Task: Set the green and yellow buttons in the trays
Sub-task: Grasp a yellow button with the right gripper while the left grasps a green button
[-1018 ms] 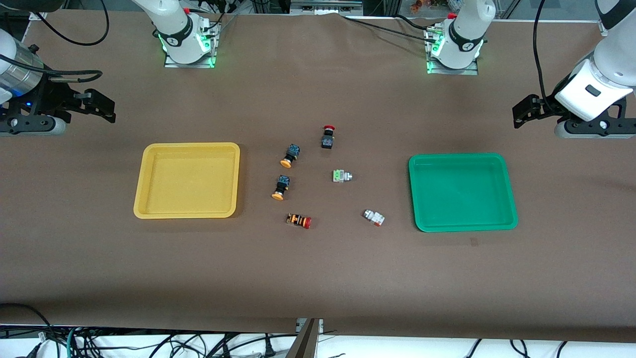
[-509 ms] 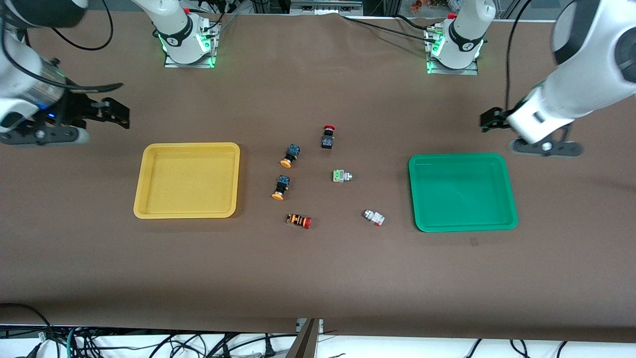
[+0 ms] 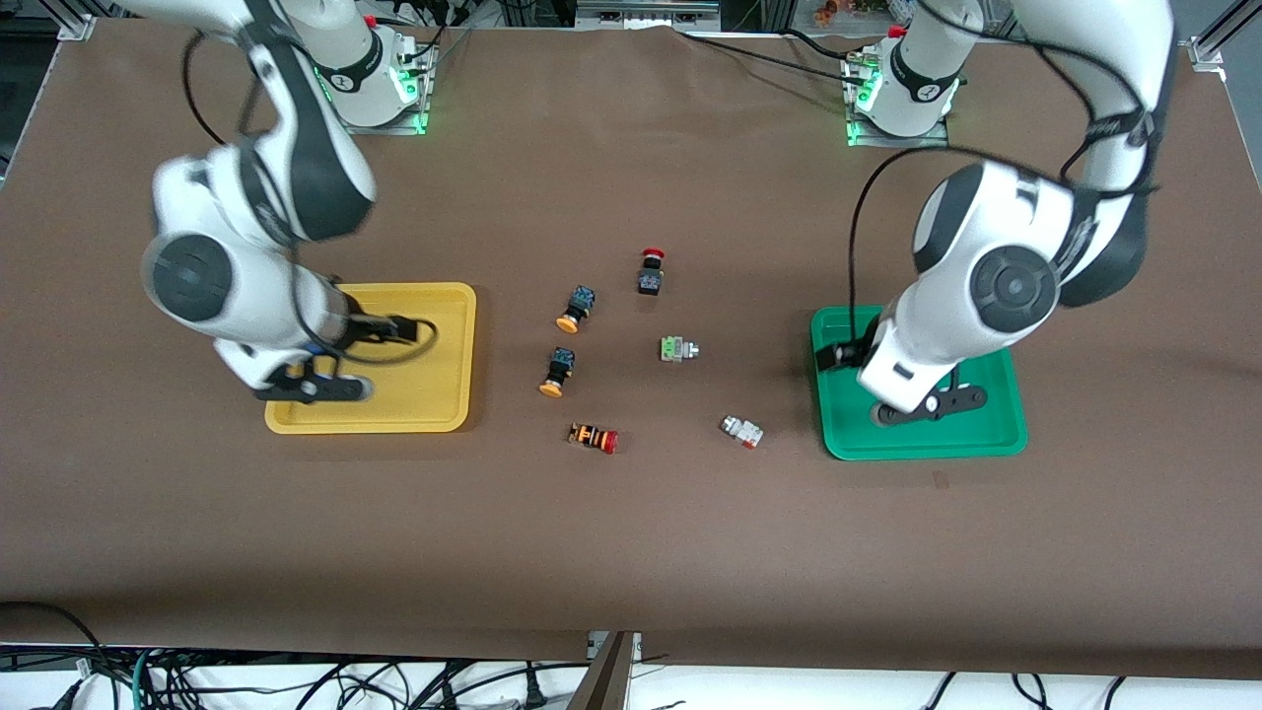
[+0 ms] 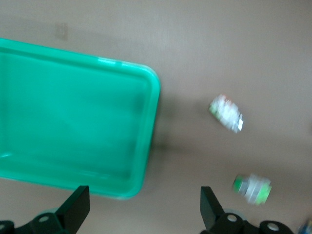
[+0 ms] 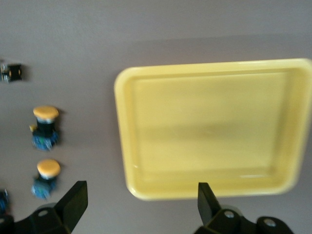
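The yellow tray [image 3: 434,394] lies toward the right arm's end, the green tray [image 3: 986,424] toward the left arm's end. Between them lie two yellow-capped buttons [image 3: 575,308] [image 3: 558,371], a green-and-silver one [image 3: 678,349] and a whitish one [image 3: 741,431]. My right gripper [image 3: 394,327] is open and empty over the yellow tray [image 5: 209,126]; its wrist view shows both yellow caps [image 5: 45,127] [image 5: 47,175]. My left gripper [image 3: 838,355] is open and empty over the green tray's [image 4: 73,122] edge; its view shows the whitish [image 4: 225,113] and green [image 4: 252,187] buttons.
A black switch with a red mushroom cap [image 3: 650,271] lies farther from the front camera than the buttons. An orange-black striped switch with a red cap [image 3: 594,437] lies nearer. Both trays hold nothing. Brown table cover lies all around.
Both arms swung in from the table's ends. The right gripper came over the yellow tray, the left gripper over the green tray's edge. Buttons and trays did not move.
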`<state>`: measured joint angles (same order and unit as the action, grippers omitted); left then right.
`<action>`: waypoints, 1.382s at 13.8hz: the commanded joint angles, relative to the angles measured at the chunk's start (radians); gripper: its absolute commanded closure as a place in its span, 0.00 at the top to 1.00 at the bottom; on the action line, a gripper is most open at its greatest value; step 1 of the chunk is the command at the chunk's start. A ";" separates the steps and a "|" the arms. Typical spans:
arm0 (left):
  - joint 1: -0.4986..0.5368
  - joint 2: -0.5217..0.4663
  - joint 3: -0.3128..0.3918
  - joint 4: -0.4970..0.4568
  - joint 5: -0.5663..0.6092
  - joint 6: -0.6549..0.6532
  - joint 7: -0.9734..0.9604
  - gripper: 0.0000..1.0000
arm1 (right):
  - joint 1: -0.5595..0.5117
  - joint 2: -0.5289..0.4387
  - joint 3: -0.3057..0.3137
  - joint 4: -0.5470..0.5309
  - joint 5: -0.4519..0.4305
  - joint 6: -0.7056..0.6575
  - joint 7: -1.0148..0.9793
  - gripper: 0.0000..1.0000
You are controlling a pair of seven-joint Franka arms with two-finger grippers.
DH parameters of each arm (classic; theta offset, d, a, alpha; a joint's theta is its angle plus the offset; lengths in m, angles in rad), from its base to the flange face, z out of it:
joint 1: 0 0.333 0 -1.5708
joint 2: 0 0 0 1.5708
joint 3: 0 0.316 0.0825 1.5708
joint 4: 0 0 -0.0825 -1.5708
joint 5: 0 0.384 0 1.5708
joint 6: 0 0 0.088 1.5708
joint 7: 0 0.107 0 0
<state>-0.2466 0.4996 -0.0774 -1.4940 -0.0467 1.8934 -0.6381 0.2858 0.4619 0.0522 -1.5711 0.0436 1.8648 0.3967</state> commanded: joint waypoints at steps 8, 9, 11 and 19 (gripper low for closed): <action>-0.160 0.382 0.021 0.146 -0.018 0.381 -0.692 1.00 | 0.259 0.283 -0.006 0.029 0.018 0.413 0.450 1.00; -0.180 0.401 0.027 0.143 -0.012 0.412 -0.693 1.00 | 0.266 0.297 -0.006 0.029 0.018 0.427 0.459 1.00; -0.187 0.419 0.038 0.136 0.010 0.431 -0.693 0.65 | 0.273 0.325 -0.006 0.029 0.018 0.457 0.485 1.00; -0.177 0.305 0.088 0.143 0.014 0.230 -0.564 0.00 | 0.186 0.285 -0.011 0.068 0.012 0.345 0.229 0.00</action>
<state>-0.4190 0.8806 -0.0072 -1.3457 -0.0500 2.2422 -1.2714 0.5406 0.7844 0.0377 -1.5289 0.0440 2.3117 0.7655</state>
